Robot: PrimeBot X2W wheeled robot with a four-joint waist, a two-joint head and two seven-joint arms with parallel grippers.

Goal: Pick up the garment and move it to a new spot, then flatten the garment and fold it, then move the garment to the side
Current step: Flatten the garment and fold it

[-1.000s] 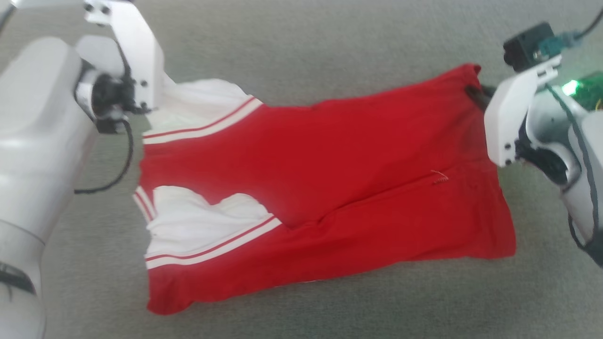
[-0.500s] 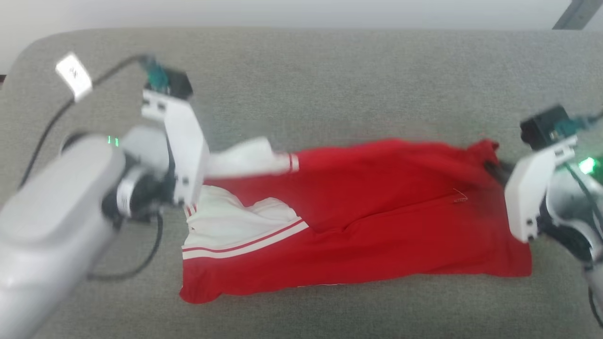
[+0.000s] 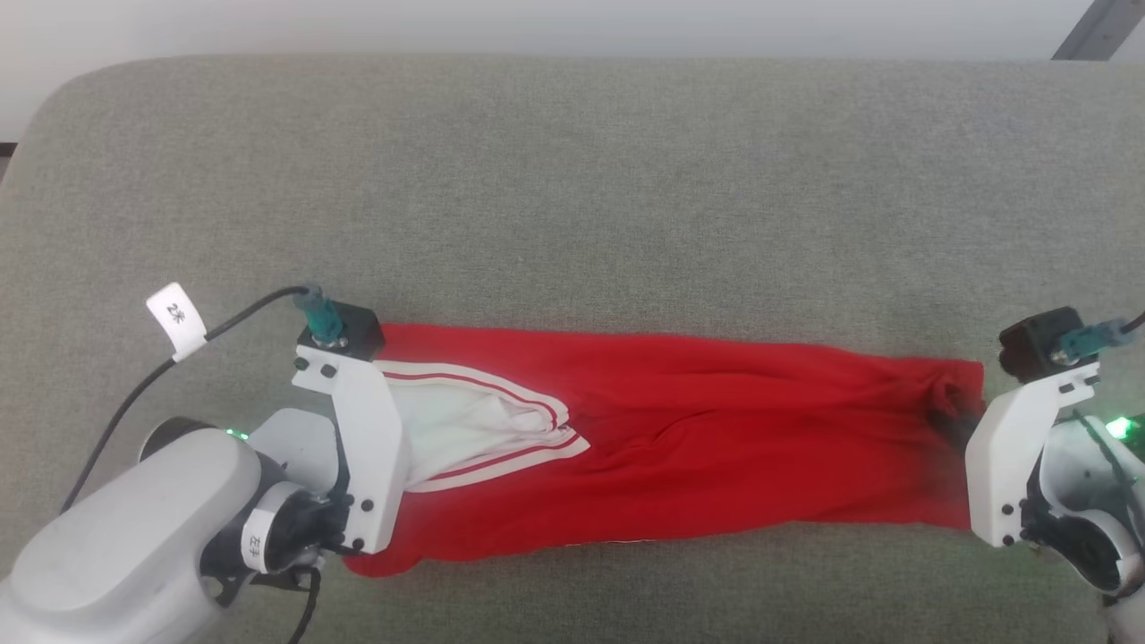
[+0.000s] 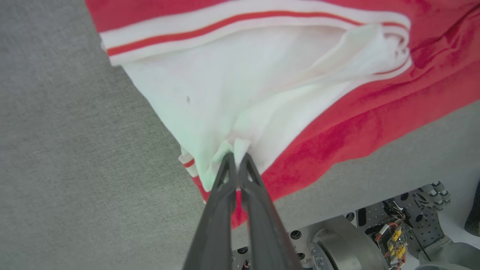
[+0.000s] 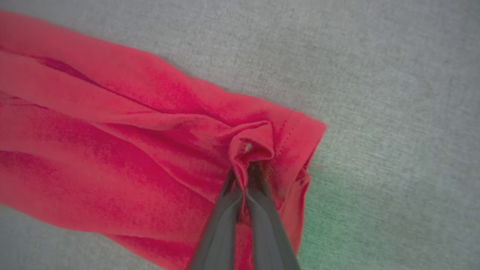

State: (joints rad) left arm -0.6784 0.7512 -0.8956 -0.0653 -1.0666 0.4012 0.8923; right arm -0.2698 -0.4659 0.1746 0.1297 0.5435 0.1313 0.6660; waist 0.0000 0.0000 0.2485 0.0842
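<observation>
The scene is lit brightly and evenly; only faint shadows are cast beneath the jersey [image 3: 716, 447]. In the right wrist view, rendered soft, a green glow [image 5: 333, 228] is thrown on the grey upholstery [image 5: 393, 75]. The white panel [image 4: 240, 82] is nearly washed out.

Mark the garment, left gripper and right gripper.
garment [image 3: 716, 447], head view, red middle.
left gripper [image 4: 236, 159], left wrist view, between fingertips pinching white fabric.
right gripper [image 5: 244, 172], right wrist view, between fingertips pinching red corner.
</observation>
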